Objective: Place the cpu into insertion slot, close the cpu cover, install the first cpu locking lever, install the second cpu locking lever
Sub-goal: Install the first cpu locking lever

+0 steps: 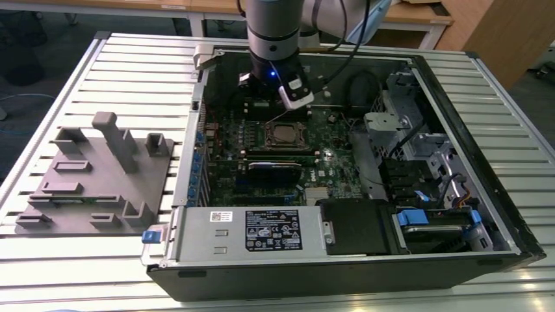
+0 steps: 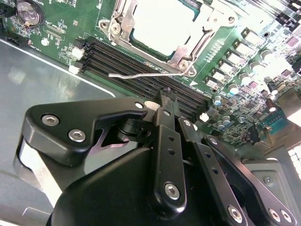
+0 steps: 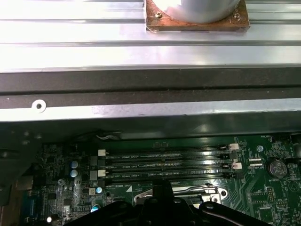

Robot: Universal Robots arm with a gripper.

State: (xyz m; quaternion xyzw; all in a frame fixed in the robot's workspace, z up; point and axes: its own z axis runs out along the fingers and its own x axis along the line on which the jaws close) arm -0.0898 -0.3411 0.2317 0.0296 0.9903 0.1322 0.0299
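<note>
In the second wrist view's upper centre, the cpu [image 2: 160, 23] lies under the lowered cover [image 2: 181, 56], one lever [image 2: 141, 74] appears unlatched, and the gripper [image 2: 165, 93] is narrow and empty beside it.

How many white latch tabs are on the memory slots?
4 white tabs: two at one end of the memory slots, two at the opposite end. Others may be hidden.

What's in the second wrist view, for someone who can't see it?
The black gripper, jaws closed, hovers over a green circuit board. Beyond it, the cpu cover lies over the shiny cpu, and a thin metal lever sticks out unlatched.
</note>
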